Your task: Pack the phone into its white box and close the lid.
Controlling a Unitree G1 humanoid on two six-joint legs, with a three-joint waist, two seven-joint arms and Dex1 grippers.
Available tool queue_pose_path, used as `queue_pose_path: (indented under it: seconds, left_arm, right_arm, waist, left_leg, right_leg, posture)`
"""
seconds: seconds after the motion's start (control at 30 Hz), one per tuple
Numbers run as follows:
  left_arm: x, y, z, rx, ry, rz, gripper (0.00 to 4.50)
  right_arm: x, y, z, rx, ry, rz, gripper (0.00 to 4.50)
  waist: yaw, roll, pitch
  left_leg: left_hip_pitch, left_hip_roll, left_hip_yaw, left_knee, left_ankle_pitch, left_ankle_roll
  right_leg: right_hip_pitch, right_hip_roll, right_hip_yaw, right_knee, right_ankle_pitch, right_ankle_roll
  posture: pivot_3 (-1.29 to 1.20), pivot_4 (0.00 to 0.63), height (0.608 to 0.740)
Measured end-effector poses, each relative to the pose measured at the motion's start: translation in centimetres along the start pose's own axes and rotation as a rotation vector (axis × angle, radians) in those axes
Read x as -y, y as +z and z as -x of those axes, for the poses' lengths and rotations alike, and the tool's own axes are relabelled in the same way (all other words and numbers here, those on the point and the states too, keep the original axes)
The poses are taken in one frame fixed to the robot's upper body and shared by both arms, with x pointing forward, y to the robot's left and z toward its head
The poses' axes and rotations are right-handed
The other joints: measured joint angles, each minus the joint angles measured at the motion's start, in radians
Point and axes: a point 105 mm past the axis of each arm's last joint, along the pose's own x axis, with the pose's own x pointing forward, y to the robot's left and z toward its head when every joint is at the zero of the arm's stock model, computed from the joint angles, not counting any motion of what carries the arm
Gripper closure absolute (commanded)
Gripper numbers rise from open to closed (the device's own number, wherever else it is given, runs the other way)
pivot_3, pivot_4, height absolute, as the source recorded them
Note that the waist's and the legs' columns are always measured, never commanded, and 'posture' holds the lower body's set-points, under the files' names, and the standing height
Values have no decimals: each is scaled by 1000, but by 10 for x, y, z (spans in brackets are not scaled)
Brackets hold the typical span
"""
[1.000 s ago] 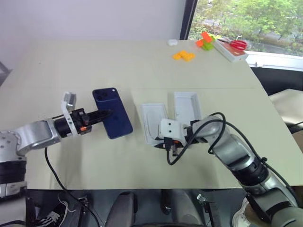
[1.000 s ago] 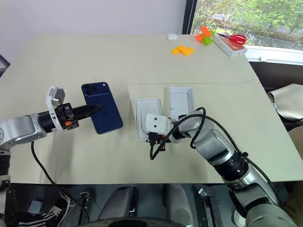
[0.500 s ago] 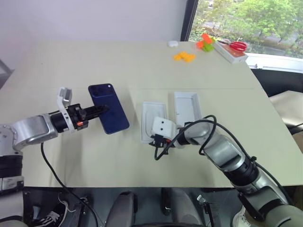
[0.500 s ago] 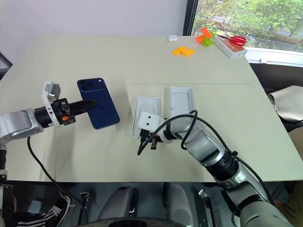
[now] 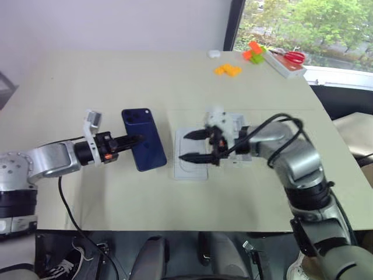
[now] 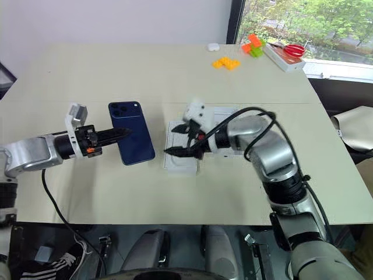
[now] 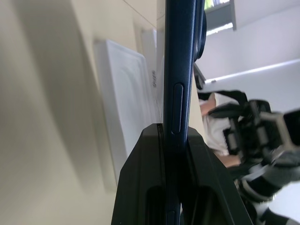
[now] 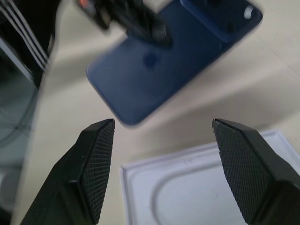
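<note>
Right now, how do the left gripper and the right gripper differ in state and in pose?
The left gripper is shut on the phone, gripping it by its edge above the table; the right gripper is open and holds nothing. The left points toward the right arm; the right points back toward the phone. Both have two black fingers.

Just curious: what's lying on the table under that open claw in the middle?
A thin white insert with an oval recess lies under the right gripper. Behind it, the arm covers most of another white tray.

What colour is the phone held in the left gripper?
Dark navy blue phone; the right eye view shows it best.
</note>
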Motion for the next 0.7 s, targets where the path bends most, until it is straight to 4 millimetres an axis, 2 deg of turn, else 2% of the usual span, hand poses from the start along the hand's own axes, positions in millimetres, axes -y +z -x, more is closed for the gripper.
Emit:
queue_pose_path:
  seconds: [0.1,0.23,0.37,0.5,0.7]
  left_arm:
    - [4,-13,-20,-52,-23,2,4500]
    - [0,-17,-34,-73,-14,36,4500]
    - [0,-18,-50,-81,-19,38,4500]
    - [-11,-22,-63,-102,-7,73,4500]
    - [-23,-31,-67,-187,10,113,4500]
  right_arm:
    - [12,-11,32,41,-31,-60,1035]
    - [15,-25,50,96,-73,13,1035]
    - [17,-44,50,76,-107,95,1035]
    - [17,-45,48,74,-119,149,1035]
    - [16,-49,44,63,-128,164,1035]
  waist:
    - [8,0,0]
    - [-2,0,0]
    - [-12,1,0]
    - [-17,1,0]
    - [-14,1,0]
  left_leg:
    - [0,-2,2,0,-2,3]
    - [0,-1,3,0,-2,4]
    - [1,-2,4,1,-1,2]
    - [3,-2,5,2,0,1]
    - [3,0,4,2,0,1]
  right_leg:
    - [0,-4,1,0,0,0]
    - [-1,-4,1,0,0,2]
    - [0,-3,1,2,-1,2]
    - [1,-1,2,2,-1,2]
    - [1,3,2,3,-1,2]
  posture:
    - [0,150,740]
    - [0,150,740]
    - [0,150,740]
    - [0,150,740]
    - [0,150,740]
